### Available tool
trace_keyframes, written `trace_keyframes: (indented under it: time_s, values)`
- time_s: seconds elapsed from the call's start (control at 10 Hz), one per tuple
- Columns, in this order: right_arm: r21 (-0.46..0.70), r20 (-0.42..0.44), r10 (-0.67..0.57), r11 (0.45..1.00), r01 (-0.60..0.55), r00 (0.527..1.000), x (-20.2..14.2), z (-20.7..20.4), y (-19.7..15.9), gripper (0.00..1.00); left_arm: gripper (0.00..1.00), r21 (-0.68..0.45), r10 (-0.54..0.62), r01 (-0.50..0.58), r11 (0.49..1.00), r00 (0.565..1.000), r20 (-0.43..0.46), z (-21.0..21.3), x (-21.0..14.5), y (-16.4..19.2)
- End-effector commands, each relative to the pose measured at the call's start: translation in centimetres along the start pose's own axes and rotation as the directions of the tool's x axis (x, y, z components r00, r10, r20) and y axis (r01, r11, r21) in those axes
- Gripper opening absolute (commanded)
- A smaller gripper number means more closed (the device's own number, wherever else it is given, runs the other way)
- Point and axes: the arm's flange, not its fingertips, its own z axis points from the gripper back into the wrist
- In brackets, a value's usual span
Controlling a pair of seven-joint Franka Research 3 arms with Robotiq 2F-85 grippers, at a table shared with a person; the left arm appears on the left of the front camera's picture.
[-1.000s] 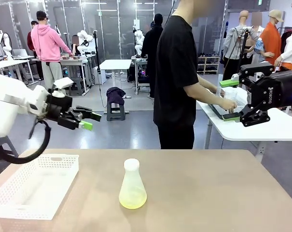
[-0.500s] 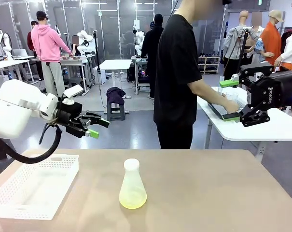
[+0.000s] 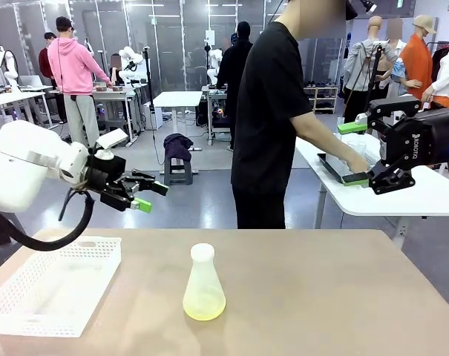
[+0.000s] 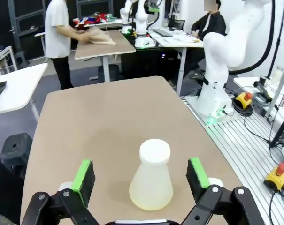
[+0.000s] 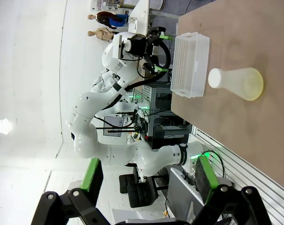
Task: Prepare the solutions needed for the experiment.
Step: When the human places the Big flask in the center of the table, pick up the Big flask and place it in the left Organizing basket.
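A frosted conical flask (image 3: 203, 282) stands upright in the middle of the brown table (image 3: 320, 297), its mouth closed by a white stopper. A small amount of pale yellow-green solution (image 3: 203, 306) lies in its bottom. My left gripper (image 3: 151, 196) hangs open in the air above the table's far left, apart from the flask. In the left wrist view the flask (image 4: 151, 178) stands beyond and between the open fingers (image 4: 83, 174). My right gripper (image 3: 354, 153) is open, high at the far right, off the table. The right wrist view shows the flask (image 5: 235, 82) far off.
A white perforated basket (image 3: 53, 285) sits on the table's left side, also seen as the basket (image 5: 191, 63) in the right wrist view. A person in a black shirt (image 3: 272, 111) stands at the far edge, hands on a side table (image 3: 424, 196) at the right.
My left arm swung right and a little lower over the last second, and is moving now. The person shifted slightly left. The flask and my right gripper stayed put.
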Motion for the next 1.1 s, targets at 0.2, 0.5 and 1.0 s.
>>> trace_keyframes:
  time_s: [0.2,0.5,1.0]
  values:
    - [0.013,0.005,0.007,1.000,-0.007,1.000,-0.1,0.0,0.2,1.00,1.00,-0.192,-0.077,0.086,0.978,0.996,0.054,-3.4,-2.7,-0.1]
    - [0.013,0.005,0.007,1.000,-0.007,1.000,-0.1,0.0,0.2,1.00,1.00,-0.232,-0.024,0.029,0.972,0.999,0.027,-4.4,-4.9,0.3]
    - [0.013,0.005,0.007,1.000,-0.007,1.000,-0.1,0.0,0.2,1.00,1.00,-0.195,-0.039,0.045,0.980,0.999,0.038,-4.7,-4.2,-0.9]
